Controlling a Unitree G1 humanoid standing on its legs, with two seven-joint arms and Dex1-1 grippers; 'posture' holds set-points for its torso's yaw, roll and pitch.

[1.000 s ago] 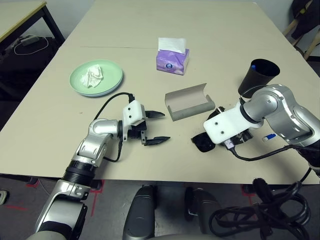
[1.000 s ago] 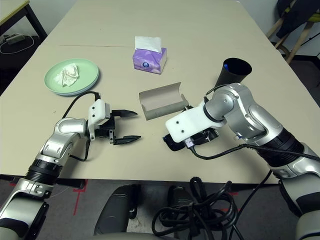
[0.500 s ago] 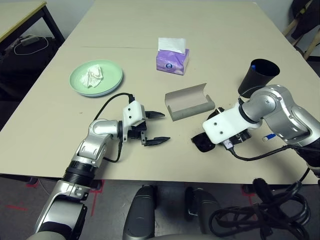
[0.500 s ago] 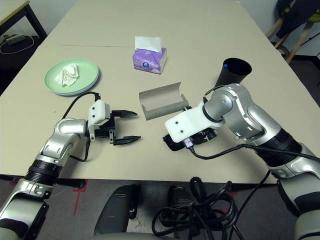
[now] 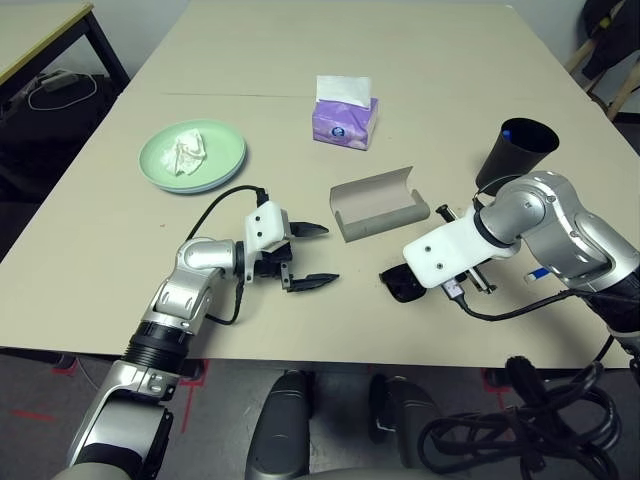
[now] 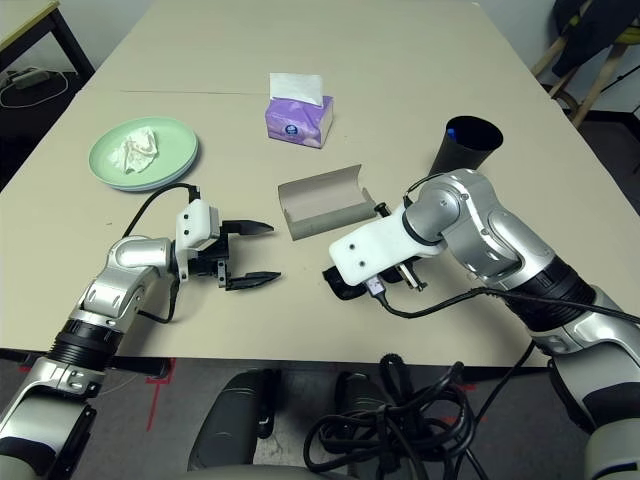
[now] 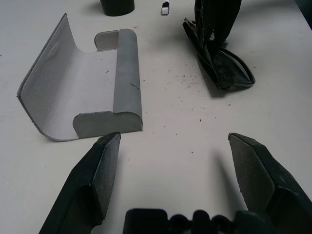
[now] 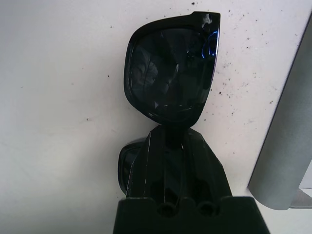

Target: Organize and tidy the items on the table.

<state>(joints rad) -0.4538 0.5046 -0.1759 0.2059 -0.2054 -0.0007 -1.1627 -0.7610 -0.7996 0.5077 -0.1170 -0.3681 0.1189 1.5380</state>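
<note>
Black sunglasses (image 5: 401,287) lie on the beige table (image 5: 450,70) near its front edge, just in front of the open grey glasses case (image 5: 375,205). My right gripper (image 8: 171,139) is shut on the sunglasses (image 8: 170,73) at their bridge. My left gripper (image 5: 312,255) hovers open over bare table to the left of the case (image 7: 83,92), holding nothing. A black cup (image 5: 518,150) stands at the right, and a blue-white pen (image 5: 538,274) lies in front of it behind my right forearm. Crumpled white tissue (image 5: 188,152) rests on a pale green plate (image 5: 225,150) stacked on a pale blue one.
A purple tissue box (image 5: 345,115) stands behind the case at mid table. A yellow-edged desk (image 5: 40,35) is at the far left, off the table. Bare tabletop lies between the plates and my left gripper.
My right gripper has shut on the sunglasses. The left arm has not moved.
</note>
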